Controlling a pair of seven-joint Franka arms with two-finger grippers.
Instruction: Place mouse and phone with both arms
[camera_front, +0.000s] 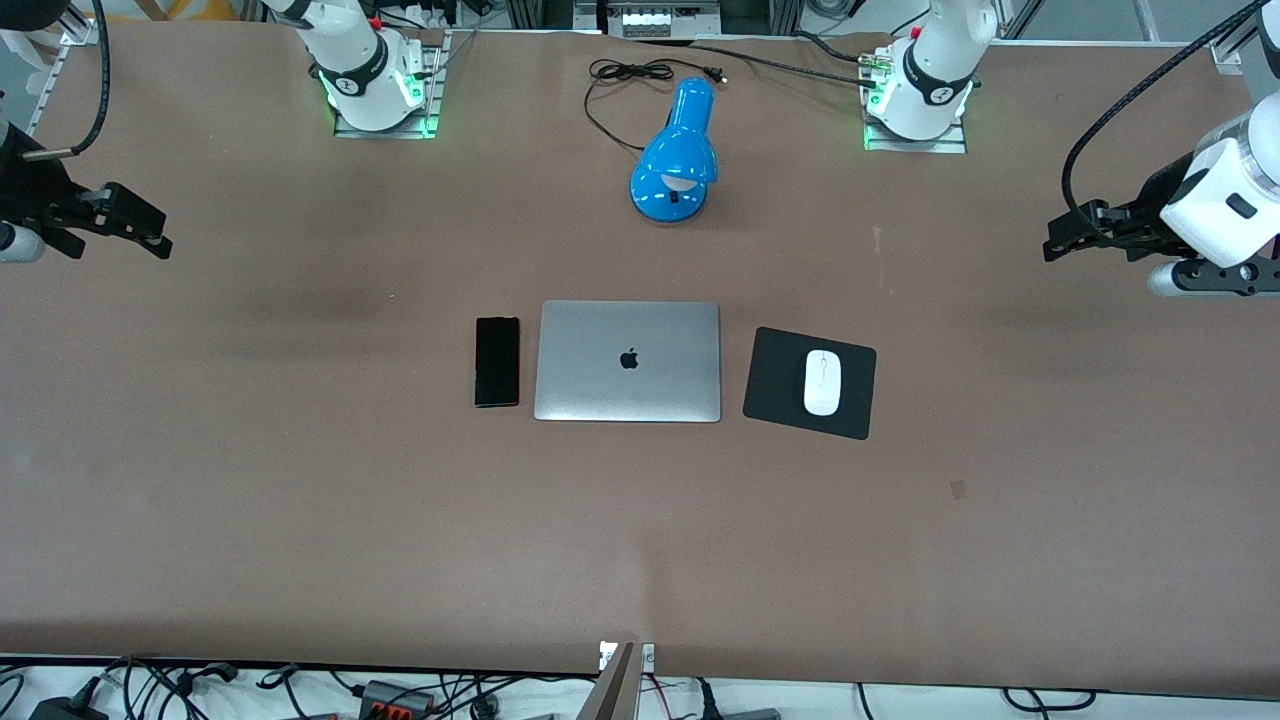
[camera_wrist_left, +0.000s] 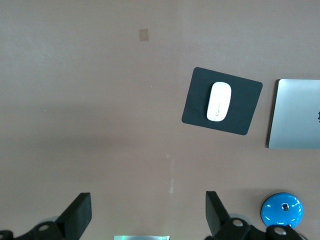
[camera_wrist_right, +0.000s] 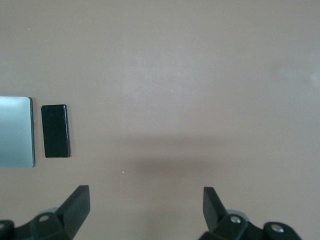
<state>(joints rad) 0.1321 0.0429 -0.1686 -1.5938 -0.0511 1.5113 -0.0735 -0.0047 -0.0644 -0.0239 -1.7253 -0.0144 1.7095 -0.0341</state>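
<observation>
The white oval mouse (camera_front: 822, 382) (camera_wrist_left: 219, 101) lies on a black mouse pad (camera_front: 776, 385) (camera_wrist_left: 196, 105), beside the closed silver laptop (camera_front: 628, 361) (camera_wrist_left: 295, 114) on the left arm's side. The slim black phone (camera_front: 497, 361) (camera_wrist_right: 55, 131) lies flat on the table on the laptop's (camera_wrist_right: 15, 132) other flank, toward the right arm's end. My left gripper (camera_front: 1056, 240) (camera_wrist_left: 148, 212) hangs open and empty over bare table at the left arm's end. Over the right arm's end of the table my right gripper (camera_front: 150, 236) (camera_wrist_right: 146, 207) is also open, with nothing between its fingers.
A blue desk lamp (camera_front: 676, 150) (camera_wrist_left: 282, 210) lies farther from the front camera than the laptop, its black cord (camera_front: 625, 75) trailing toward the arm bases. Brown table surface spreads wide around the objects.
</observation>
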